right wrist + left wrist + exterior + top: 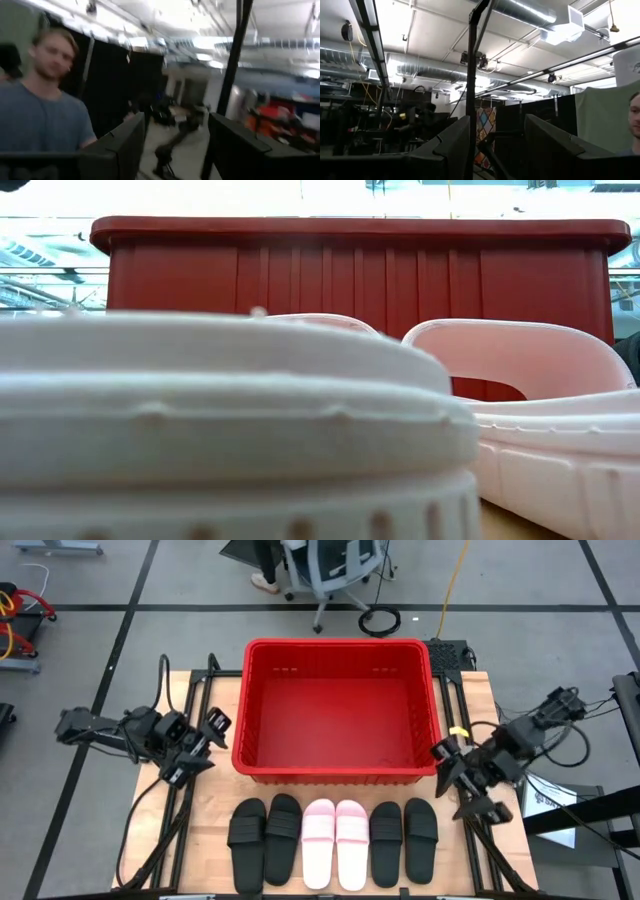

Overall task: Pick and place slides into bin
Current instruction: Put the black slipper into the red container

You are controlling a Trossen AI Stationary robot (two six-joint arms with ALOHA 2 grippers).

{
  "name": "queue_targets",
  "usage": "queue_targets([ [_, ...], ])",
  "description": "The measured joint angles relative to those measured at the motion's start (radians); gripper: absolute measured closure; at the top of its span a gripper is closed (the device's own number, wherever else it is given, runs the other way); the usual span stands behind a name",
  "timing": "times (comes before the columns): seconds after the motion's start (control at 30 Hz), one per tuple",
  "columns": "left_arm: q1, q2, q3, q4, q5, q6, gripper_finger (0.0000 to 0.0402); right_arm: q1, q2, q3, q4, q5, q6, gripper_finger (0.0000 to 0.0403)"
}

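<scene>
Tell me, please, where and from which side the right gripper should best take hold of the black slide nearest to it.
Probably by the wide strap of the rightmost black slide, coming straight down from above. The slide lies flat, sole down, and the strap arches over the footbed, so one finger can slip under it. The right gripper, open, waits beside the bin, close to that slide.
</scene>
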Motion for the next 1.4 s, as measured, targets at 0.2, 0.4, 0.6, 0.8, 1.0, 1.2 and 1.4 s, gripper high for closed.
queue_targets([
  [0.2, -0.042, 0.000, 0.000, 0.000, -0.049, 0.047, 0.0204, 0.170, 0.128, 0.205, -0.246, 0.309, -0.115, 0.0190],
  [0.4, -0.061, 0.000, 0.000, -0.005, -0.070, 0.053, 0.0204, 0.335, 0.238, 0.382, -0.457, 0.648, -0.146, 0.0190],
  [0.6, -0.068, 0.000, -0.001, -0.015, -0.069, 0.089, 0.0204, 0.446, 0.318, 0.426, -0.541, 0.947, -0.122, 0.0190],
  [0.8, -0.068, 0.000, -0.001, -0.022, -0.069, 0.107, 0.0204, 0.521, 0.395, 0.426, -0.659, 1.076, 0.068, 0.0190],
  [1.0, -0.068, 0.000, -0.002, -0.024, -0.069, 0.109, 0.0204, 0.550, 0.496, 0.426, -0.788, 1.096, 0.271, 0.0190],
  [1.2, -0.068, 0.000, -0.002, -0.062, -0.078, 0.109, 0.0204, 0.550, 0.612, 0.426, -0.924, 1.039, 0.483, 0.0190],
  [1.4, -0.068, 0.001, -0.002, -0.149, -0.210, 0.109, 0.0204, 0.549, 0.703, 0.426, -1.068, 0.886, 0.701, 0.0190],
])
